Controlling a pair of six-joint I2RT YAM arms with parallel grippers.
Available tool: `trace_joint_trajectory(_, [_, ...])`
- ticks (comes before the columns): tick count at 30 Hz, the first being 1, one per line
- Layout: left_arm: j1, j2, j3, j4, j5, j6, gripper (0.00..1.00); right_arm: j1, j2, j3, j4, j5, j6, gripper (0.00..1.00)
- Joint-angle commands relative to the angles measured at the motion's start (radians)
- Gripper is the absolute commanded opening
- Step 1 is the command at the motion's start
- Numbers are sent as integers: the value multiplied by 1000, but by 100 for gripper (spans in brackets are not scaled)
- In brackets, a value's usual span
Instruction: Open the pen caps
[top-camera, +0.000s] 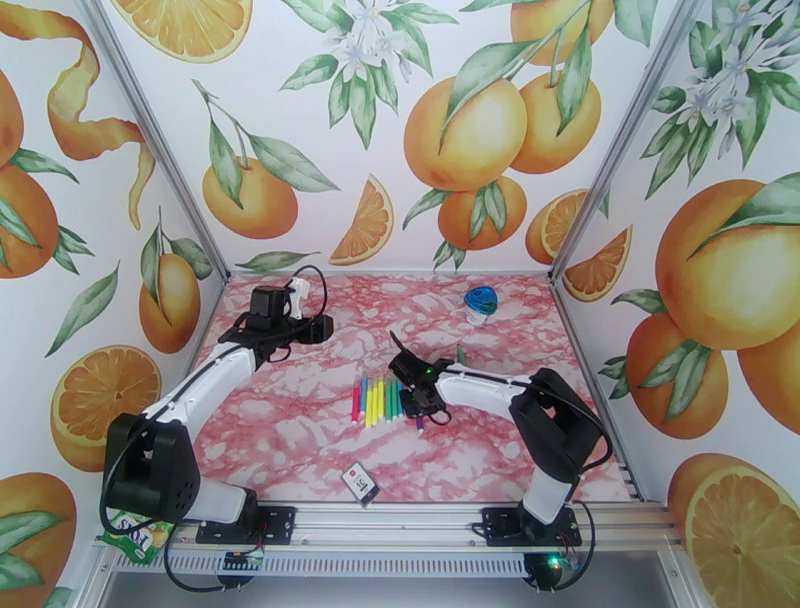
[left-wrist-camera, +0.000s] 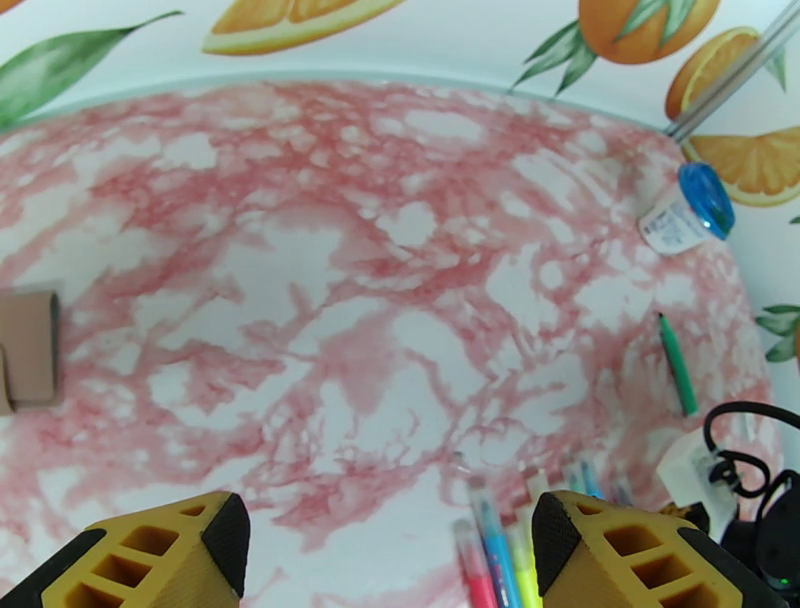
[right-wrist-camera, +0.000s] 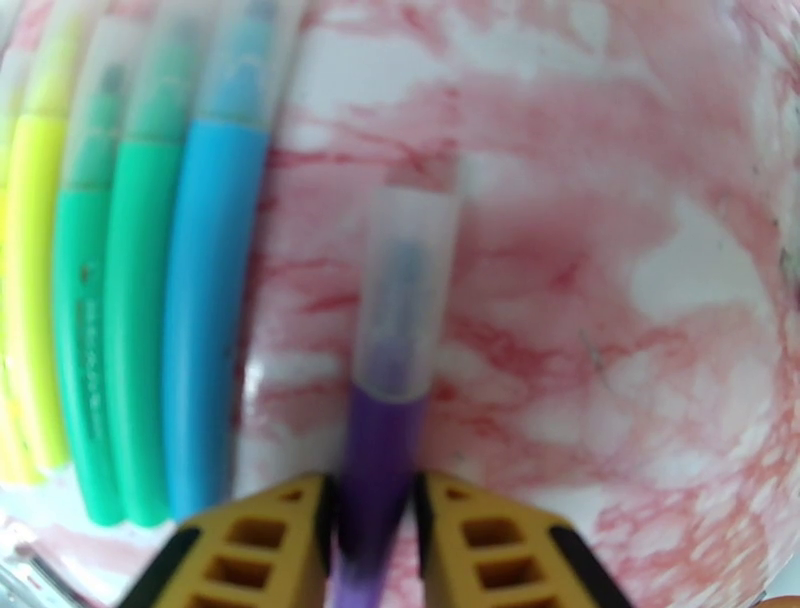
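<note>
Pen caps (right-wrist-camera: 405, 290) sit on every pen that the right wrist view shows you: frosted sleeves with the tip colour showing through. Your right gripper (right-wrist-camera: 372, 525) straddles the purple pen (right-wrist-camera: 380, 450) low on its barrel. A yellow finger (right-wrist-camera: 285, 545) lies close against each side, but you cannot tell whether they truly pinch it. Its cap points away from the fingers and is clear of them. Just left of it lie a blue pen (right-wrist-camera: 205, 300), two green pens (right-wrist-camera: 110, 320) and a yellow pen (right-wrist-camera: 35, 280), side by side and touching.

The overhead view gives you what that close one cannot. This gripper points down at the right end of the row of pens (top-camera: 375, 400), near the middle of the table (top-camera: 300, 440). The right arm (top-camera: 500, 390) reaches in low from the near right corner, its elbow folded up by the right edge.

Your left gripper (left-wrist-camera: 390, 550) is released, fingers wide apart with nothing between them. It hangs above bare table, and the capped ends of the row show by its right finger. The left arm (top-camera: 200, 385) stretches from the near left corner towards the far left.

Around them, a lone green pen (left-wrist-camera: 677, 365) lies apart, right of the row. A blue-lidded tub (top-camera: 481, 303) stands near the far right corner. A small card (top-camera: 360, 484) lies by the near edge. Nothing blocks either gripper.
</note>
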Motion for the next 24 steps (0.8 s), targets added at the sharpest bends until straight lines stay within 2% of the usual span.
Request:
trace_joint_trajectory(1, [7, 4, 25, 31, 15, -5, 78, -1, 43, -2, 12, 57, 10, 27])
trace_joint_trajectory(10, [7, 10, 27, 30, 21, -5, 78, -2, 36, 3, 10, 68, 8, 23])
trace_joint_trajectory(24, [7, 41, 25, 52, 73, -19, 79, 0, -55, -25, 73, 137, -10, 16])
